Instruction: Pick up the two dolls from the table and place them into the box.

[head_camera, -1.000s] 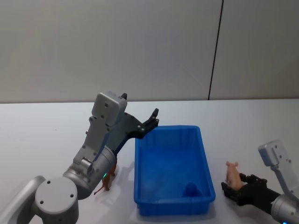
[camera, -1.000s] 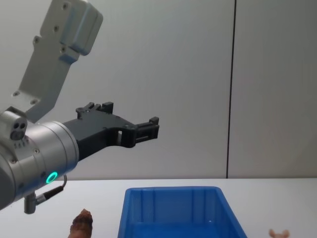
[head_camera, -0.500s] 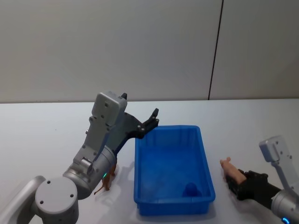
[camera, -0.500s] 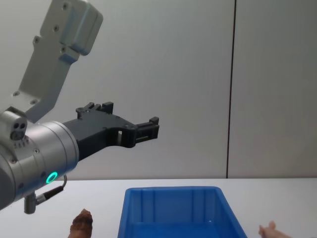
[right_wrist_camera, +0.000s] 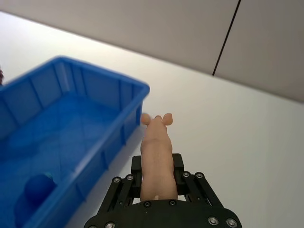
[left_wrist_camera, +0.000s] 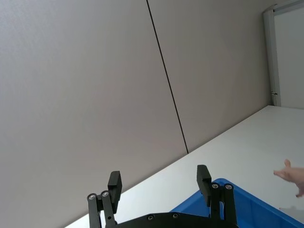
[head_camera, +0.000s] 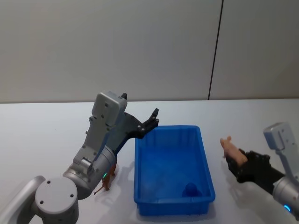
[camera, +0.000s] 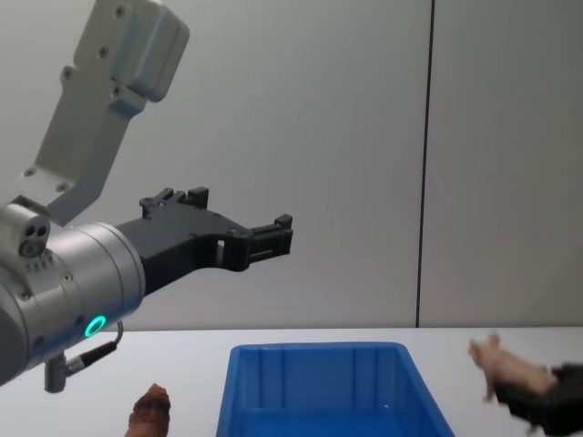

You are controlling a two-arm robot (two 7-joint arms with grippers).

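Right claw [head_camera: 236, 161] clenched on pink doll [head_camera: 229, 148] by its rear, aloft just right of box [head_camera: 170, 127]; an early release could drop it on worktop [head_camera: 46, 121]; left claw [head_camera: 153, 117] spread, raised near box's left rim, brown doll [head_camera: 107, 183] beside box.

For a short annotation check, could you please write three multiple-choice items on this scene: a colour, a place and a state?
1. The box is: A) green B) blue C) white
2. The reddish-brown doll is: A) inside the box B) on its rim C) on the table, left of the box
3. The right end effector is: A) shut on the pink doll B) open, empty C) shut on nothing
B: walls and rim are blue. C: it is beside the left wall. A: the doll is clamped in it.
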